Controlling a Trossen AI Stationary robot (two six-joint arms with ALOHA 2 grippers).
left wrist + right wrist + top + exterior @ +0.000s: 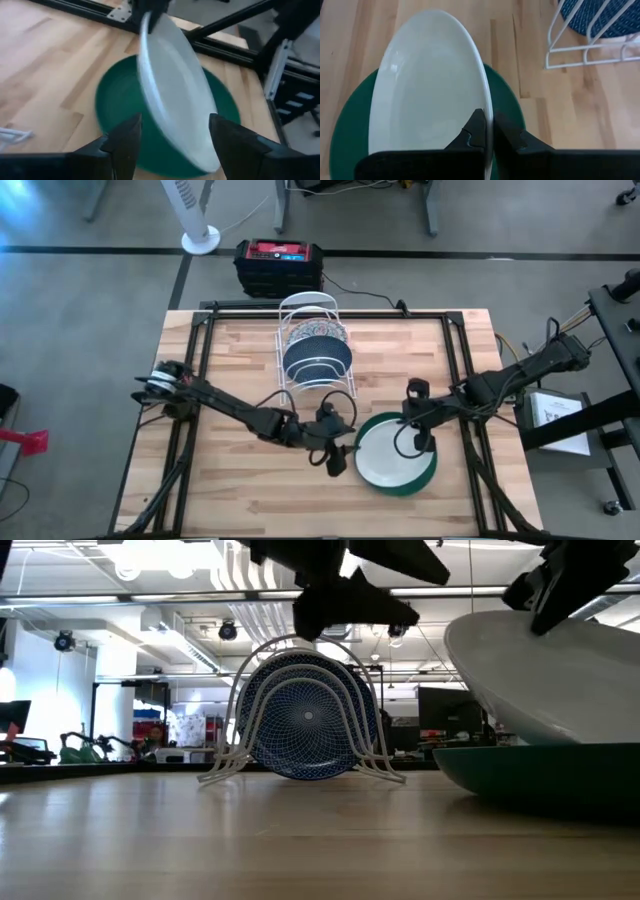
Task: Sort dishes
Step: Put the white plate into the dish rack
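Green dish [428, 476] lies flat on the wooden table [230, 360] at lower right of centre in the high view, and the plain white dish [392, 455] sits on it, tilted: in the low view its left side is raised while its lower edge rests in the green one. Right gripper [420, 442] is clamped on the raised rim of the white dish; the right wrist view shows both fingers pinched shut across the thin edge. Left gripper [337, 457] sits just left of the two dishes, at lower centre of the high view; its fingers [125, 145] stand spread apart with the near edge of the white dish between them, not yet closed on it. White wire rack [315, 350] stands at upper centre of the table and holds two dishes upright: the blue speckled dish [317, 360] in a front slot and the floral-patterned dish [318, 332] behind it, only its top edge showing. Judgement on progress: roughly half done. Two dishes are racked; two are not yet racked, and the rack shows free slots. The white dish appears to be the one in hand, being tipped up off the green one, possibly for a handover or a lift to the rack; I cannot tell which. The green dish is left for last.
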